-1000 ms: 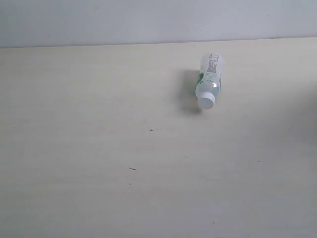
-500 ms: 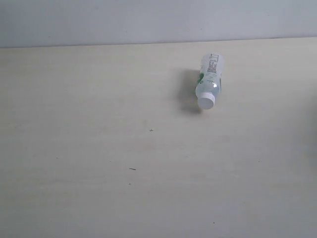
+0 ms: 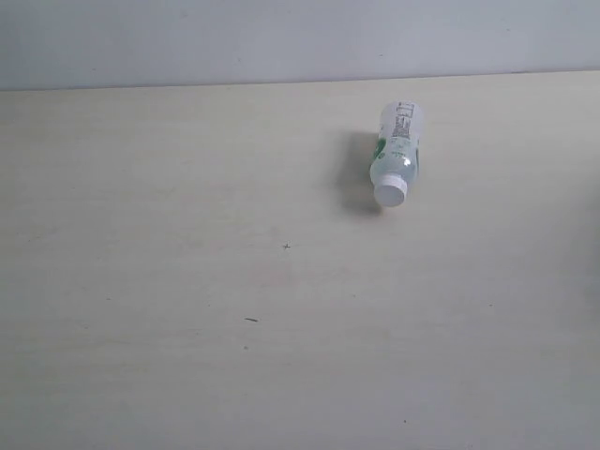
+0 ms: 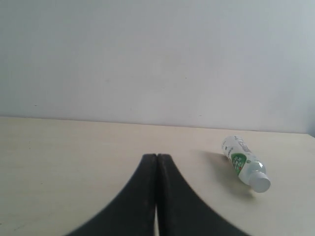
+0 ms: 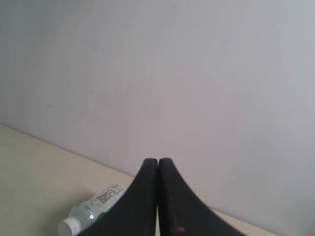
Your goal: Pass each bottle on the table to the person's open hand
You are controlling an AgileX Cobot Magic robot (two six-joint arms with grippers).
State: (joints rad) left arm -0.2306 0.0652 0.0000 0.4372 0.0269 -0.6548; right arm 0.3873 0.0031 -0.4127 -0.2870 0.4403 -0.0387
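Exterior view gives me one bottle (image 3: 397, 155): clear, white and green label, lying on its side on the table (image 3: 187, 300), right of the middle and close to the far edge, where the wall (image 3: 281, 37) begins. Its long axis runs roughly from the far edge toward the near one, tipped a little off that line. The cap (image 3: 391, 192) is at the nearer end and the base points at the wall. Nothing touches it, and I see no other bottle from any camera.

The left gripper (image 4: 156, 160) has its fingers pressed flat together with nothing between them. From its wrist camera the bottle sits ahead and well off to one side, cap end nearest. The right gripper (image 5: 158, 163) is closed up the same way and is also empty. Its camera shows the bottle low and ahead, with the base end hidden behind one finger, so it reads as closer to this arm. Neither arm shows in the exterior view.

I judge the pick belongs to the right arm, since the bottle lies on its side of the table. The fingers would have to part first, then come down across the body, square to the long axis, about at the label.

The person's hand is in none of my views, so I cannot say which way the handover goes.
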